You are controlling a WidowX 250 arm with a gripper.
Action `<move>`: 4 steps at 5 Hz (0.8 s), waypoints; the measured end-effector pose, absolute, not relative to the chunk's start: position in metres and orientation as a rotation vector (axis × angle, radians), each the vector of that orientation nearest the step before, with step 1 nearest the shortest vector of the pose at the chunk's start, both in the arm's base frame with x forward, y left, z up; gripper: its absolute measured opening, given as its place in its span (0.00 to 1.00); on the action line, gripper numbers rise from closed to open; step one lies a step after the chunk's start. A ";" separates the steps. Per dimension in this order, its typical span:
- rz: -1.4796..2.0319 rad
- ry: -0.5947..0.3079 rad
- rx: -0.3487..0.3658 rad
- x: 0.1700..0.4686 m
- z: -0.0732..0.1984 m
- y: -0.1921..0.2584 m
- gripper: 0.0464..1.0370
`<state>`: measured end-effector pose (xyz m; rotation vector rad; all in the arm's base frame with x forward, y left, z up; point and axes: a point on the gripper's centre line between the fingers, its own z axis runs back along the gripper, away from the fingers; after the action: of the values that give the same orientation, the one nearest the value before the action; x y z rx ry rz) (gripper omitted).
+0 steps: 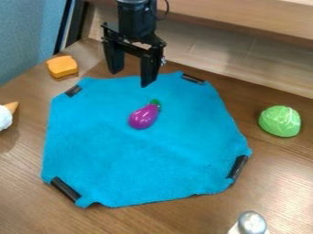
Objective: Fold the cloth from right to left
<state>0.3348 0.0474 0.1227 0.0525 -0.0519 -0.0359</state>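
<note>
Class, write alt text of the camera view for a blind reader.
A blue cloth lies spread on a wooden table, a toy eggplant on it, an open gripper over its far edge; nearby sit toy bread, a toy cabbage, an ice-cream cone and a silver-topped object.

We saw a matt, fuzzy cloth [122,164], a smooth, glossy eggplant [143,118], a wood-grained table [27,192] and a shiny, metallic-looking cap [252,222].

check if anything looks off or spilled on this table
The toy eggplant lies on the spread blue cloth, odd since the cloth is to be folded and it may get in the way. The cloth's near edge is slightly wavy. Nothing looks spilled.
</note>
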 end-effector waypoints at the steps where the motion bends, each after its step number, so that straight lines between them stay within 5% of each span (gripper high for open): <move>1: -0.034 -0.021 0.045 0.333 0.111 0.046 0.96; 4: -0.177 -0.095 0.009 0.312 0.095 -0.048 0.96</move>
<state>0.3118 -0.0481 0.0948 0.0092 -0.0947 -0.1769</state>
